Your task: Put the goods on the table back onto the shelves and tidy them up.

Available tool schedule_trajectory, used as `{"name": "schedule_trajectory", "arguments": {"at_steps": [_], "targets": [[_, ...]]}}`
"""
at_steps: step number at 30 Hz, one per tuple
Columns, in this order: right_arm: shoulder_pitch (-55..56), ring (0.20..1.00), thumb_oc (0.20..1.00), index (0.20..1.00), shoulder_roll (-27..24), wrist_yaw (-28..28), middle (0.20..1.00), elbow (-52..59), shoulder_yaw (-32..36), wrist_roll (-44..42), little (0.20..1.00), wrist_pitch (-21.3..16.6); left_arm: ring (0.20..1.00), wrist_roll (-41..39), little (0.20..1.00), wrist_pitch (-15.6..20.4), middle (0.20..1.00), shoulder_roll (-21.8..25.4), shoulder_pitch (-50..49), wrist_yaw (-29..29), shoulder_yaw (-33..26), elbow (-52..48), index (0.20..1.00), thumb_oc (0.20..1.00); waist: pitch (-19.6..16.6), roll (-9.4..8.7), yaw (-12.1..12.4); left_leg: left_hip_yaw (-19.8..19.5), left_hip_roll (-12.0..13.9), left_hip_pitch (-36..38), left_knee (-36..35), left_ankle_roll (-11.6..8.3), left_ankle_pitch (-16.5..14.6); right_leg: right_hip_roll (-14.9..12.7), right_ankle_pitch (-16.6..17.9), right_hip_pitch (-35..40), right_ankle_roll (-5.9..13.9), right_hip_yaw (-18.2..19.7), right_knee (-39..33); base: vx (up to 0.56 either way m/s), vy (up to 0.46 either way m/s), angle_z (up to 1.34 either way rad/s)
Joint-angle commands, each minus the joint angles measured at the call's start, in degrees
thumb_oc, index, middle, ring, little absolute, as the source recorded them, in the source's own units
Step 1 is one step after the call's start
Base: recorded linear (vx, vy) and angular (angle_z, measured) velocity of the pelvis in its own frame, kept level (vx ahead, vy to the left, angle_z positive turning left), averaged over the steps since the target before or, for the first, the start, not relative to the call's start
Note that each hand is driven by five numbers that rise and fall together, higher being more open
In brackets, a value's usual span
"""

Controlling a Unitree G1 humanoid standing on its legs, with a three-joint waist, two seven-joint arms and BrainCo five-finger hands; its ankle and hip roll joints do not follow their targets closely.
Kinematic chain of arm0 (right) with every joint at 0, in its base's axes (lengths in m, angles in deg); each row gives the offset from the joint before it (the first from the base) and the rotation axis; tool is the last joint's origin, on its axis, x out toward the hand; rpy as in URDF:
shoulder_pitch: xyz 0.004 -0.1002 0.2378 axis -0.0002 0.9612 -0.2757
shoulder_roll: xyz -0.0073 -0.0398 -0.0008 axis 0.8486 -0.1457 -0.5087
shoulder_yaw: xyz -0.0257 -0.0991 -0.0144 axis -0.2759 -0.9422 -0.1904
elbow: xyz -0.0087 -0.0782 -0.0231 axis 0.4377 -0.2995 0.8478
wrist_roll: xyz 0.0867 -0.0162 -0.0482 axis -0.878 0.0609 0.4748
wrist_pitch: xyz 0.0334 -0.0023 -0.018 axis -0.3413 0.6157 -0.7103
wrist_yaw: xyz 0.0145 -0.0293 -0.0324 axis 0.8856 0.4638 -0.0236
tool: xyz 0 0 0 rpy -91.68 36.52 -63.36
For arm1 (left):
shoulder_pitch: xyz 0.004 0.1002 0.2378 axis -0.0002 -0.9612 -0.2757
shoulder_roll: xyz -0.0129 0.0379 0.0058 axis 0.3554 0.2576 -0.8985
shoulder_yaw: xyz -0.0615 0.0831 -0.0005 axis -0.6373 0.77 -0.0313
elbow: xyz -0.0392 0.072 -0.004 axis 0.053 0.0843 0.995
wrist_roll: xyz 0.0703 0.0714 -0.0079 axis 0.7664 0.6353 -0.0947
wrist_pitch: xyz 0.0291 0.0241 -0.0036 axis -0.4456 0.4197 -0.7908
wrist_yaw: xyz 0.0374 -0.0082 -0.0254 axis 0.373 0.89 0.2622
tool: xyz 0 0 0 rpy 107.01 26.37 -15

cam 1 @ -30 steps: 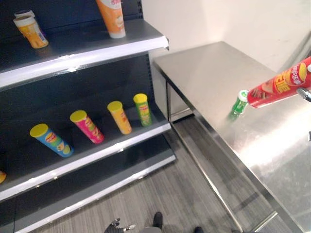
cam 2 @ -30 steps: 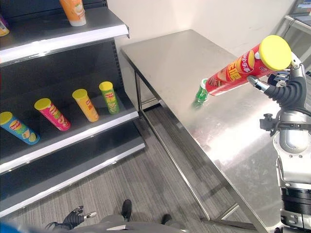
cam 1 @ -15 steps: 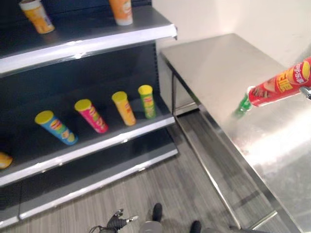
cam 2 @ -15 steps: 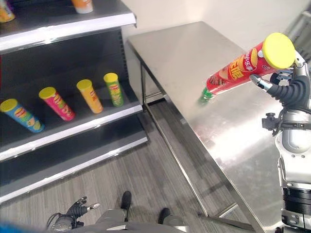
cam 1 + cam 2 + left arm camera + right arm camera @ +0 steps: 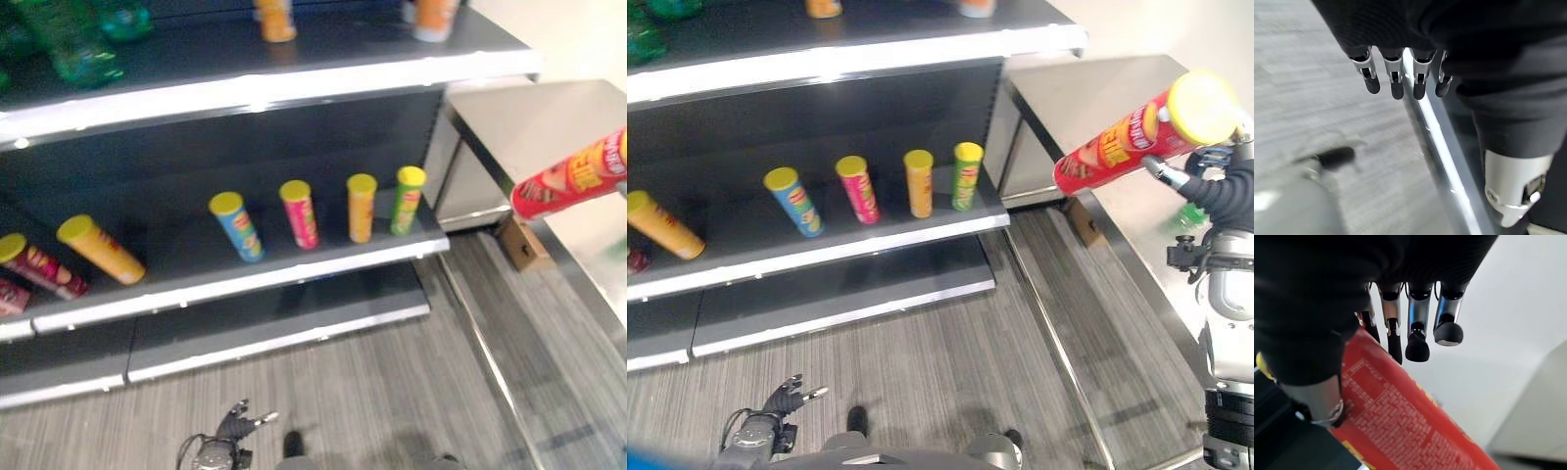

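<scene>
Right hand (image 5: pixel 1215 186) gripping one red can (image 5: pixel 1136 132), perhaps seven cans shelved (image 5: pixel 862 250)

text: none legible | red can (image 5: pixel 1127 137): yellow lettering plus white fine print on its side, too blurred to read | shelf cans (image 5: pixel 918 182): label print too small | shelf (image 5: pixel 852 61) edge: no tags or numbers readable

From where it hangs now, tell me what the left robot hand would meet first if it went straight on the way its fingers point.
Probably the grey floor. The left robot hand hangs low with straight fingers aimed down; a metal edge runs just beside that line, so depth is uncertain.
</scene>
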Motion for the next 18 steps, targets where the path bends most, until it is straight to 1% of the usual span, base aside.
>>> {"name": "schedule_trajectory", "arguments": {"at_steps": [1,2,3,4,5,6,7,8,9,10,12,13,14,15,16,17,18], "targets": [[-4.7,0.2,0.2,0.2,-4.1,-2.8,0.2,2.3,1.7,1.2,0.2,-1.3,1.0,1.2,1.0,1.7,1.0,-1.0,0.8,-0.4,-0.2,0.5,1.0,1.0,-2.9,2.31,-0.7,2.2,5.7,2.6,-0.5,-1.35,-2.7,-1.3,-5.1,-3.3,5.06,1.3,0.8,-0.03,0.517,0.15],[-5.8,0.2,0.2,0.2,-3.1,-3.1,0.2,2.2,0.5,1.6,0.2,-1.0,1.0,1.3,1.0,1.9,1.0,0.1,1.2,-0.8,-0.8,0.4,1.0,1.0,-2.6,1.23,-0.3,2.8,3.0,2.3,-0.6,0.74,-4.3,-4.4,-1.8,-5.0,6.12,1.4,2.0,-0.05,0.39,0.25],[-6.2,0.2,0.2,0.2,-2.4,-3.3,0.2,2.3,-0.1,1.8,0.2,-1.1,1.0,1.1,1.0,1.8,1.0,0.5,1.4,-1.1,-1.2,0.4,1.0,1.0,-2.4,0.69,-0.2,3.3,1.7,2.3,-1.2,1.76,-4.5,-5.9,0.4,-6.3,6.82,2.1,2.4,-0.08,0.516,0.01],[-6.3,0.2,0.2,0.2,-2.0,-3.7,0.2,2.2,-0.5,2.1,0.2,-0.9,1.0,1.3,1.0,1.9,1.0,0.8,1.5,-1.5,-1.6,0.6,1.0,1.0,-2.3,0.41,0.1,3.8,0.2,2.6,-2.2,2.45,-4.3,-7.3,3.4,-7.1,7.13,2.3,2.4,-0.12,0.545,-0.08],[-6.5,0.2,0.2,0.2,-1.7,-4.1,0.2,1.9,-1.3,3.1,0.2,-0.5,1.0,1.1,1.0,1.8,1.0,1.0,1.3,-1.9,-2.7,0.6,1.0,1.0,-2.2,0.62,0.4,4.9,-2.0,3.9,-5.2,3.75,-4.1,-9.7,7.7,-8.8,7.13,1.7,2.6,-0.12,0.553,-0.38],[-6.5,0.2,0.2,0.2,-1.4,-4.3,0.2,2.1,-1.8,3.8,0.2,-0.1,1.0,0.7,1.0,1.6,1.0,1.2,1.0,-2.0,-3.3,0.6,1.0,1.0,-1.8,0.74,0.6,5.5,-3.1,4.7,-6.3,4.38,-3.8,-10.9,8.4,-9.5,7.13,1.2,3.1,-0.11,0.577,-0.49],[-6.0,0.2,0.2,0.2,-0.9,-4.4,0.2,2.4,-1.8,4.1,0.2,0.1,1.0,1.1,1.0,1.4,1.0,1.4,0.9,-1.9,-3.4,0.6,1.0,1.0,-1.5,0.97,0.4,5.4,-4.0,4.8,-6.8,5.12,-3.7,-10.8,6.8,-9.6,6.94,1.4,4.1,-0.05,0.519,-0.48],[-5.3,0.2,0.2,0.2,-0.6,-3.7,0.2,2.9,-1.6,4.1,0.2,0.0,1.0,1.6,1.0,1.3,1.0,1.7,0.9,-1.7,-3.4,0.9,1.0,1.0,-0.9,1.23,-0.8,4.6,-5.6,5.2,-7.7,6.18,-3.1,-6.8,2.2,-10.6,5.22,6.7,7.3,0.03,0.61,-0.18],[-4.5,0.2,0.2,0.2,-0.7,-2.9,0.2,3.2,-0.6,2.9,0.2,-0.6,1.0,2.2,1.0,1.2,1.0,2.0,1.0,-0.8,-2.8,0.5,1.0,1.0,-0.8,2.08,-1.8,3.8,-6.8,5.5,-8.1,7.57,-2.7,3.6,-8.2,-12.1,2.08,13.5,10.9,0.04,0.454,0.24],[-4.5,0.2,0.2,0.2,-0.7,-2.8,0.2,3.3,-0.5,2.9,0.2,-0.6,1.0,2.2,1.0,1.2,1.0,2.0,1.1,-0.8,-2.7,0.5,1.0,1.0,-0.8,2.1,-1.7,3.8,-6.7,5.3,-8.1,7.54,-2.6,3.6,-8.2,-12.3,1.96,13.5,11.0,0.07,0.276,0.46],[-3.9,0.2,0.2,0.2,-1.1,-2.0,0.2,3.6,-0.1,2.4,0.2,-0.8,1.0,2.8,1.0,1.0,1.0,2.0,1.6,-0.4,-2.2,1.1,1.0,1.0,-0.9,1.83,-2.6,2.8,-7.9,5.8,-8.1,8.1,-2.5,9.6,-11.1,-13.0,0.57,16.7,11.8,0.07,0.105,0.56],[-3.4,0.2,0.2,0.2,-1.2,-1.9,0.2,3.4,0.2,1.7,0.2,-1.3,1.0,3.1,1.0,1.0,1.0,1.7,2.4,0.0,-1.5,1.5,1.0,1.0,-1.0,1.22,-3.6,2.1,-9.1,6.1,-8.1,8.24,-2.8,14.4,-12.1,-13.3,-0.27,19.7,10.5,0.08,0.105,0.55],[-3.1,0.2,0.2,0.2,-1.1,-1.7,0.2,3.5,0.5,1.4,0.2,-1.5,1.0,3.3,1.0,1.0,1.0,1.6,2.8,0.1,-1.1,1.4,1.0,1.0,-1.1,0.85,-4.2,1.6,-9.8,5.8,-8.1,8.34,-2.5,16.5,-11.8,-13.9,-0.54,21.6,9.4,0.06,0.063,0.49],[-3.1,0.2,0.2,0.2,-1.1,-1.7,0.2,3.5,0.5,1.4,0.2,-1.6,1.0,3.3,1.0,1.0,1.0,1.6,2.8,0.1,-1.1,1.4,1.0,1.0,-1.2,0.92,-4.1,1.7,-9.7,5.8,-8.1,8.29,-2.6,16.6,-11.7,-13.8,-0.6,21.6,9.1,0.02,0.033,0.69],[-2.9,0.2,0.2,0.2,-1.0,-1.3,0.2,3.7,0.7,1.0,0.2,-1.7,1.0,3.5,1.0,1.2,1.0,1.3,3.1,0.4,-0.8,1.3,1.0,1.0,-1.3,0.56,-4.8,1.2,-10.3,5.7,-8.1,8.37,-2.6,18.3,-11.3,-14.3,-0.68,23.3,8.0,0.07,0.03,0.45],[-2.6,0.2,0.2,0.2,-1.1,-1.0,0.2,4.0,0.6,0.7,0.2,-2.2,1.0,3.9,1.0,1.3,1.0,0.9,3.7,0.7,0.0,1.1,1.0,1.0,-1.3,0.36,-5.2,0.5,-11.2,5.6,-8.1,8.49,-2.6,19.6,-10.3,-14.8,-1.25,24.9,6.3,0.07,0.032,0.25],[-2.6,0.2,0.2,0.2,-1.1,-1.0,0.2,4.0,0.7,0.7,0.2,-2.2,1.0,3.9,1.0,1.4,1.0,0.9,3.7,0.7,0.0,1.2,1.0,1.0,-1.3,0.39,-5.2,0.4,-11.2,5.6,-8.1,8.49,-2.6,19.6,-10.2,-14.7,-1.27,24.8,6.1,0.09,0.0,-0.12]]}}
